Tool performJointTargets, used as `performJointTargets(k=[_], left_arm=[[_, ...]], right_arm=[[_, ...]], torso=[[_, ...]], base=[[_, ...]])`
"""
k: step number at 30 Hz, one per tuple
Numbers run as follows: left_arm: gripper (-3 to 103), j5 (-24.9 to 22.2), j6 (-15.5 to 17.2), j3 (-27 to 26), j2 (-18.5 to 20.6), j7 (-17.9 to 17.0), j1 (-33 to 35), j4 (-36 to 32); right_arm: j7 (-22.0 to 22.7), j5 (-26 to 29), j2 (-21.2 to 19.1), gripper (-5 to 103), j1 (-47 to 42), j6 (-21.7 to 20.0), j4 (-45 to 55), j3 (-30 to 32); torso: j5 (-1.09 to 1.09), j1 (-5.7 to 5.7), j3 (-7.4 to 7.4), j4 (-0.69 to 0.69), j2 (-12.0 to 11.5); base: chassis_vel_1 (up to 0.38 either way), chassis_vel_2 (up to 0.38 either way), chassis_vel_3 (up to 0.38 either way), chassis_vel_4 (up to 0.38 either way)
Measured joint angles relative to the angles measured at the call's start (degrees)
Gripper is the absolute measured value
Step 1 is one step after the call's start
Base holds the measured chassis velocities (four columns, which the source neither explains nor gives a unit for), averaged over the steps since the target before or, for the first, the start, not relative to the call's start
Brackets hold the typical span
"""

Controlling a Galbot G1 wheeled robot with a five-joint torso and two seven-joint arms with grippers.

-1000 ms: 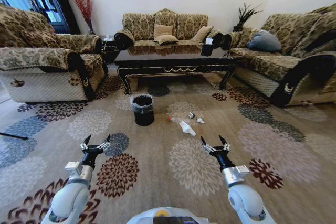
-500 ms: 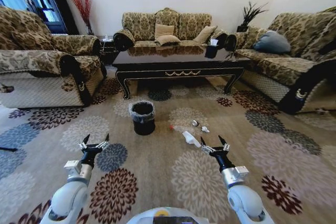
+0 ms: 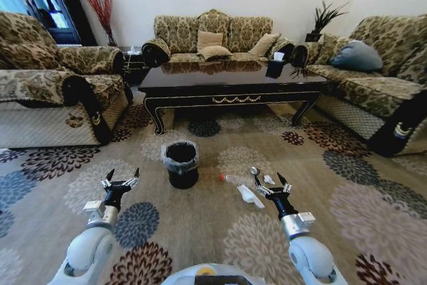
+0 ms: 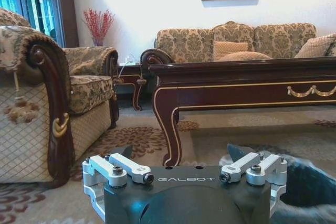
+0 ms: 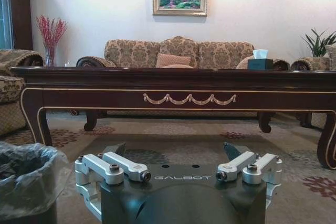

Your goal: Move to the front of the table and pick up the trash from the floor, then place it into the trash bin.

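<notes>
I have the table [image 3: 230, 85] straight ahead of me, its long dark surface running across the head view, with the gold scroll trim on its apron facing me. Sofas [image 3: 217, 35] sit behind it and to both sides.

The trash bin [image 3: 181, 163] stands on the floor [image 3: 200, 231] in front of the table, a little left of centre, its liner bag folded over the rim. From the right wrist camera it sits close by at the edge of the picture [image 5: 26, 182].

The trash lies on the carpet just right of the bin. I can make out the clear bottle [image 3: 233, 179] with its red cap pointing toward the bin, the flat white wrapper [image 3: 249, 195] nearer to me, a small silvery round piece [image 3: 254, 171], and 1 more small white scrap [image 3: 269, 179] beside it. None of these touch the bin.

My left gripper [image 3: 120, 181] hangs high over the carpet, left of the bin and apart from it; its jaws are spread and hold nothing. My right gripper [image 3: 271, 185] hovers high above the floor and only overlaps the litter in the head view, with the wrapper just to its left and the white scrap beside its tip; its jaws are spread too and carry nothing. Both wrist cameras look level across the carpet toward the table legs, with the finger mounts [image 4: 123, 169] [image 5: 118, 167] set wide.
</notes>
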Motion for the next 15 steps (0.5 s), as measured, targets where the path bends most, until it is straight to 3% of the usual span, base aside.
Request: performJointTargets(k=[5, 15], left_arm=[[100, 0.2, 1.1, 1.1, 0.4, -1.0, -1.0, 0.2], [100, -0.9, 7.9, 6.7, 2.3, -6.6, -5.4, -0.8]], right_arm=[[0.4, -0.4, 0.1, 100, 0.1, 0.0, -0.3, -0.2], [1.4, -1.8, 0.0, 100, -0.1, -0.1, -0.5, -0.5]], torso=[[0.00, 0.00, 0.01, 0.00, 0.0], [-0.01, 0.01, 0.01, 0.00, 0.0]], base=[[-0.187, 0.192, 0.174, -0.188], [-0.111, 0.095, 0.113, -0.103]])
